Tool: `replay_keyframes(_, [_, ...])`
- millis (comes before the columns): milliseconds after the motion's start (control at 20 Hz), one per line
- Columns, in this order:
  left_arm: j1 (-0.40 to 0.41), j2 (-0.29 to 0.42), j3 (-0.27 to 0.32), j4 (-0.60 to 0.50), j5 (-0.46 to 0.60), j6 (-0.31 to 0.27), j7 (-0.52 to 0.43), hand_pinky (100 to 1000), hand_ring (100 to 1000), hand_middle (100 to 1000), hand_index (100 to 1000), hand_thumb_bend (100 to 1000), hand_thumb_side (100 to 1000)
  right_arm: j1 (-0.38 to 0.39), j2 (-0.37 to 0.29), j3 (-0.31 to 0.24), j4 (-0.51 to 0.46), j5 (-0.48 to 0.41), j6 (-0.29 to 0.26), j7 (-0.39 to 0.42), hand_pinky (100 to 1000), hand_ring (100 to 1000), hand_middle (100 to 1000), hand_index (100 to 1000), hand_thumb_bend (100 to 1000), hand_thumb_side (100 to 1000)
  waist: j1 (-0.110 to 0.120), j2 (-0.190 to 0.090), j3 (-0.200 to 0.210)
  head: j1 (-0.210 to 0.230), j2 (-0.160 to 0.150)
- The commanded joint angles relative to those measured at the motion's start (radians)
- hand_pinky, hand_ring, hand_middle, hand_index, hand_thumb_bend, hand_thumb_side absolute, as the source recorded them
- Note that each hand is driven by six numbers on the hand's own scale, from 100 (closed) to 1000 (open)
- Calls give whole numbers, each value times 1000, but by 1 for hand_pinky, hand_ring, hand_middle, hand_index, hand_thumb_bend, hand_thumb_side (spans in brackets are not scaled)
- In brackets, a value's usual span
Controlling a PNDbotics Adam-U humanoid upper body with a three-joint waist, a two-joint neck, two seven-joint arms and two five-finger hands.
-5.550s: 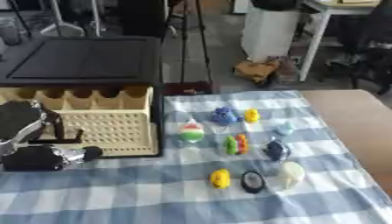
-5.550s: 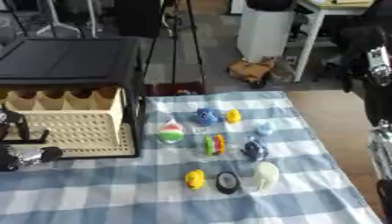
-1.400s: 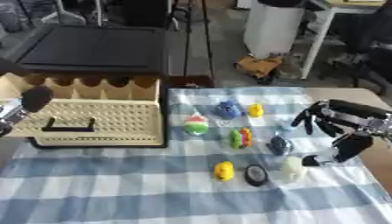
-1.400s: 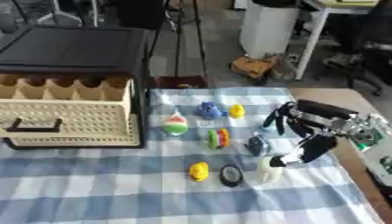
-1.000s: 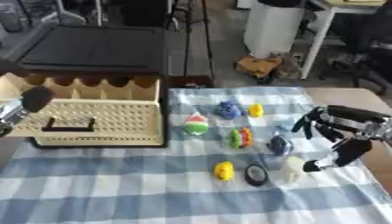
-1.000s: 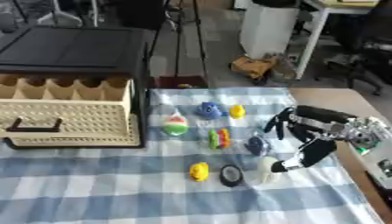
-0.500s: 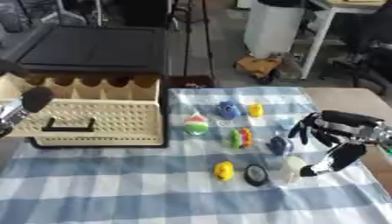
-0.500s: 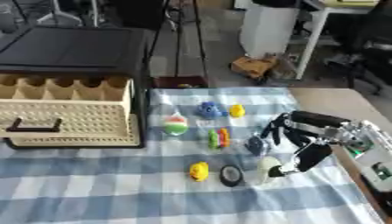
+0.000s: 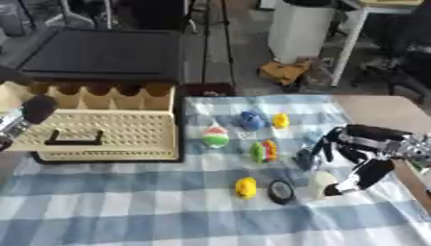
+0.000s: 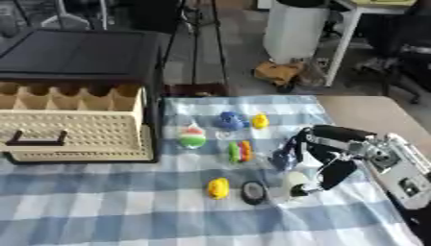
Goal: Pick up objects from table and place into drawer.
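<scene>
Drawer first, at the left: a cream, perforated box with a dark handle, pulled out of a black cabinet and standing open, its top compartments showing nothing inside that I can make out. The left hand shows only as a dark rounded part at the left edge beside the drawer front; whether its fingers are released or clenched I cannot tell.

On the checked cloth to the right lie the small toys, all still on the table: a white, red and green one, a blue one, a small yellow one, a green-and-red one, a yellow one and a dark ring.

The change is at the right. A second ago the right hand hovered higher beside the toys; it has since come down and in, and its fingers now curl over a dark blue toy, the thumb reaching down to a white egg. Nothing looks grasped yet, so the pick seems about to begin.

Room is tight: the ring lies just beside the egg, and the table's right edge is close by. The carry leftward to the drawer must pass over the other toys.
</scene>
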Motion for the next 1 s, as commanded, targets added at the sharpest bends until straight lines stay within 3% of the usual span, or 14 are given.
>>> replay_keyframes(50, [-7,8,11,-12,3,-2,3,100,100,100,675,811,1000,-16,-22,-4,10,18,0,4,129,246,517,774,656,438,3,-11,1,-2,6])
replay_keyframes(1000, [-5,4,12,-14,7,-4,3,100,100,100,673,801,1000,-28,1,-6,110,71,-16,6,123,243,523,765,639,410,8,-7,6,-5,6])
